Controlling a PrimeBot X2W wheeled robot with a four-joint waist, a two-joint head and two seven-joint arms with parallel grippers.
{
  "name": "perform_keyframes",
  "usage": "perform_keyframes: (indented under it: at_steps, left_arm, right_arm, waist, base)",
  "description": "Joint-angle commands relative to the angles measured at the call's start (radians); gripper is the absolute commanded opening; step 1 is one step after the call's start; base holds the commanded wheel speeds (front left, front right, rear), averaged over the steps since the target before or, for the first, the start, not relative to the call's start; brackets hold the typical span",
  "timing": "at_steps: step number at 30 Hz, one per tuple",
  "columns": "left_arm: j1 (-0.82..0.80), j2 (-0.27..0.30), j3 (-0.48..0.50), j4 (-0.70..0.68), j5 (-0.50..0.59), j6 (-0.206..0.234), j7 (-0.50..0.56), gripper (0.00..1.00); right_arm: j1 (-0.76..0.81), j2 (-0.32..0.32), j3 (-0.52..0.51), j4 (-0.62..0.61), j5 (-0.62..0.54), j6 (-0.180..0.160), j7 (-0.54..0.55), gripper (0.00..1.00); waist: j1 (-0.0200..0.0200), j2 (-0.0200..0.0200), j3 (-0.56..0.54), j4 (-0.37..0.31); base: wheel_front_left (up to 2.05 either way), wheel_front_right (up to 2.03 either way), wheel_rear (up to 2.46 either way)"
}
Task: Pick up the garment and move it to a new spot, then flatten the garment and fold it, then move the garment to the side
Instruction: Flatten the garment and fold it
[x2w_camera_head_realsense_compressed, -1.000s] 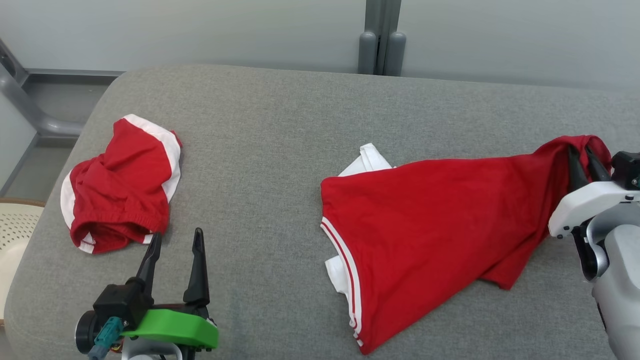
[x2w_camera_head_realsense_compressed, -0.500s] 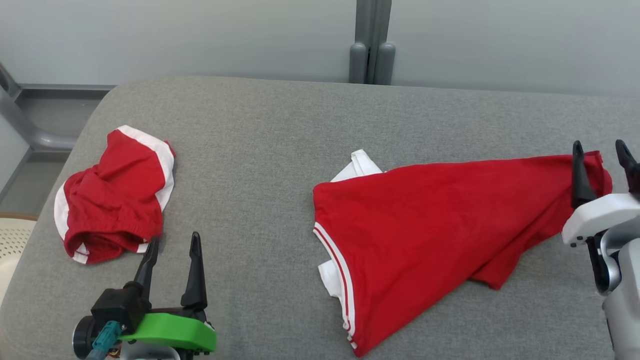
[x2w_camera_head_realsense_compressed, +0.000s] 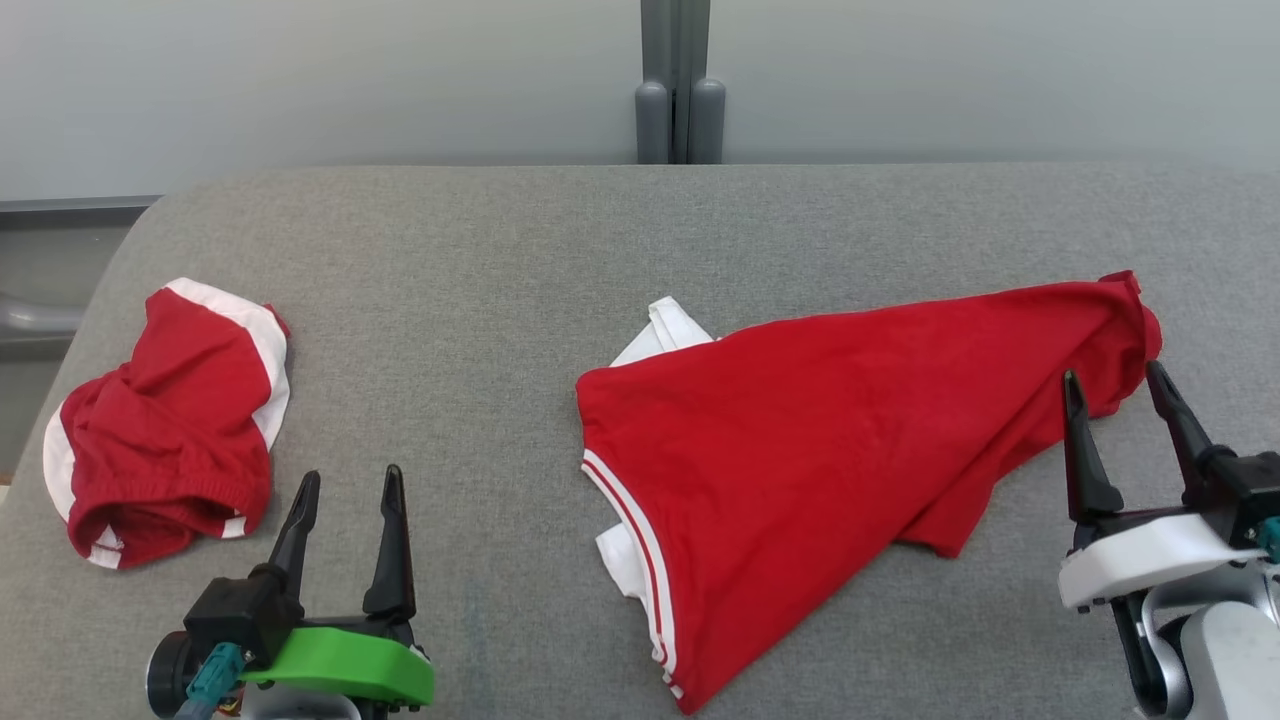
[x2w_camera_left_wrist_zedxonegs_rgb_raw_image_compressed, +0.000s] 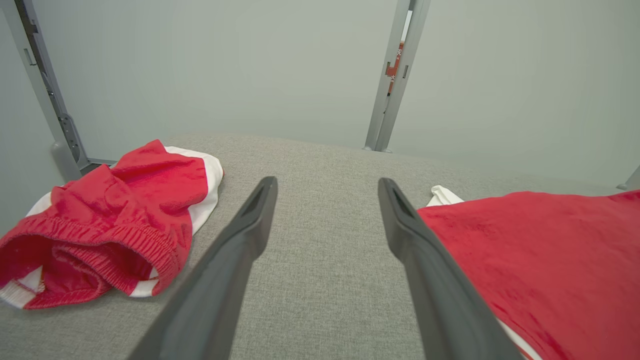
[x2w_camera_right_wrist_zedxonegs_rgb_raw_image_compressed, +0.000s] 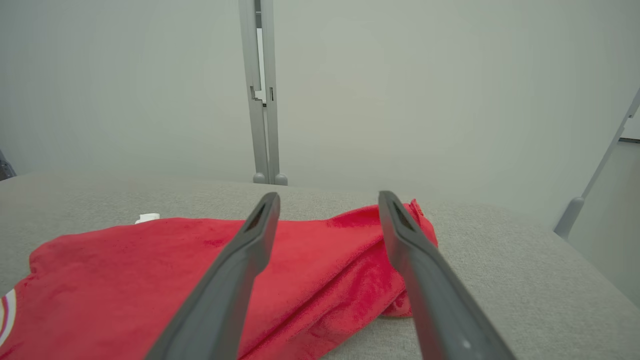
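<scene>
Grey padded fabric (x2w_camera_head_realsense_compressed: 480, 250) covers the work surface, with a pale wall (x2w_camera_head_realsense_compressed: 300, 80) behind it. The right gripper (x2w_camera_head_realsense_compressed: 1111, 370) has its two dark fingers spread wide with nothing between them. The red garment (x2w_camera_head_realsense_compressed: 820, 440) (white-striped hem, a white scrap showing at its far edge) lies spread out ahead of that gripper and to its left, its bunched corner just beyond the fingertips; whether they touch the cloth I cannot tell. The left gripper (x2w_camera_head_realsense_compressed: 352, 474) is equally wide and empty over bare fabric. Crumpled red-and-white shorts (x2w_camera_head_realsense_compressed: 170, 430) lie just to its left, and the garment lies to its right.
</scene>
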Motion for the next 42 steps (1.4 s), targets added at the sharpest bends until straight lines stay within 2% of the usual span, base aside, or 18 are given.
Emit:
perform_keyframes:
  at_steps: [1,7,10,17,27,37,38,39,40,42]
  left_arm:
    - [-0.01,0.003,0.004,0.0,0.004,-0.005,0.0,1.0]
    - [-0.015,0.002,0.012,0.001,0.01,-0.008,0.0,1.0]
    - [-0.012,0.002,-0.014,0.016,0.024,-0.016,0.0,1.0]
    - [0.016,0.01,-0.194,0.096,0.063,-0.04,0.0,1.0]
    - [0.027,0.013,-0.446,0.188,-0.012,-0.043,0.0,1.0]
    - [-0.049,0.019,-0.576,0.313,-0.117,-0.044,0.0,1.0]
    - [-0.056,0.018,-0.585,0.321,-0.126,-0.044,0.0,0.84]
    - [-0.064,0.017,-0.59,0.327,-0.135,-0.044,0.0,0.32]
    - [-0.074,0.014,-0.596,0.331,-0.148,-0.044,0.0,0.0]
    - [-0.089,0.012,-0.605,0.345,-0.165,-0.044,0.0,0.0]
  right_arm:
    - [0.031,0.011,0.0,-0.024,0.01,-0.001,-0.003,1.0]
    - [0.099,0.054,0.003,-0.074,0.009,-0.001,-0.003,1.0]
    - [0.102,0.058,0.005,-0.072,0.009,-0.001,-0.003,1.0]
    - [0.08,0.057,0.008,-0.075,0.017,-0.001,-0.003,1.0]
    - [0.071,0.065,0.023,-0.076,0.024,-0.001,-0.003,1.0]
    - [0.064,0.062,0.029,-0.07,0.031,-0.001,-0.003,1.0]
    - [0.066,0.062,0.028,-0.07,0.031,-0.001,-0.003,1.0]
    - [0.067,0.063,0.027,-0.068,0.03,-0.001,-0.003,1.0]
    - [0.07,0.064,0.027,-0.068,0.03,-0.001,-0.003,1.0]
    - [0.077,0.067,0.025,-0.067,0.026,-0.001,-0.003,1.0]
  waist:
    - [0.0,0.0,0.002,-0.004]
    - [0.0,0.0,0.011,-0.013]
    - [0.0,0.0,0.01,-0.015]
    - [0.0,0.0,0.009,-0.021]
    - [0.0,0.0,0.028,-0.053]
    - [0.0,0.0,0.029,-0.101]
    - [0.0,0.0,0.028,-0.104]
    - [0.0,0.0,0.028,-0.107]
    - [0.0,0.0,0.026,-0.109]
    - [0.0,0.0,0.024,-0.11]
  base:
    - [0.0,0.0,0.0]
    - [0.0,0.0,0.0]
    - [0.0,0.0,0.0]
    - [0.0,0.0,0.0]
    - [0.0,0.0,0.0]
    - [0.0,0.0,0.0]
    - [0.0,0.0,0.0]
    - [0.0,0.0,0.0]
    - [0.0,0.0,0.0]
    - [0.0,0.0,0.0]
